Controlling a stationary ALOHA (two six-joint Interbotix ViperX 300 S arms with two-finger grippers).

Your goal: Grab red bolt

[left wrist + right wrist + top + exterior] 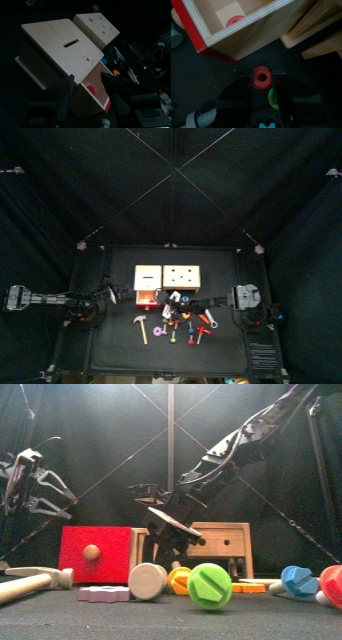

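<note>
The red bolt (262, 76) shows in the right wrist view, head toward the camera, right at the tips of my right gripper (262, 83). The jaws stand close on either side of it, and it looks pinched between them. It is just right of the open drawer of the red-fronted wooden box (201, 42). In the front view my right gripper (175, 549) hangs between the two boxes, a little above the table; the bolt is hidden there. My left gripper (90, 84) is open and empty, held above the table's left (88, 310) and facing that same box (60, 45).
A second wooden box with holes (221, 544) stands right of the red box (96, 549). Loose toys lie in front: a green bolt (209, 584), a hammer (34, 582), a pink nut (104, 593), a blue piece (299, 580), a red piece (333, 584).
</note>
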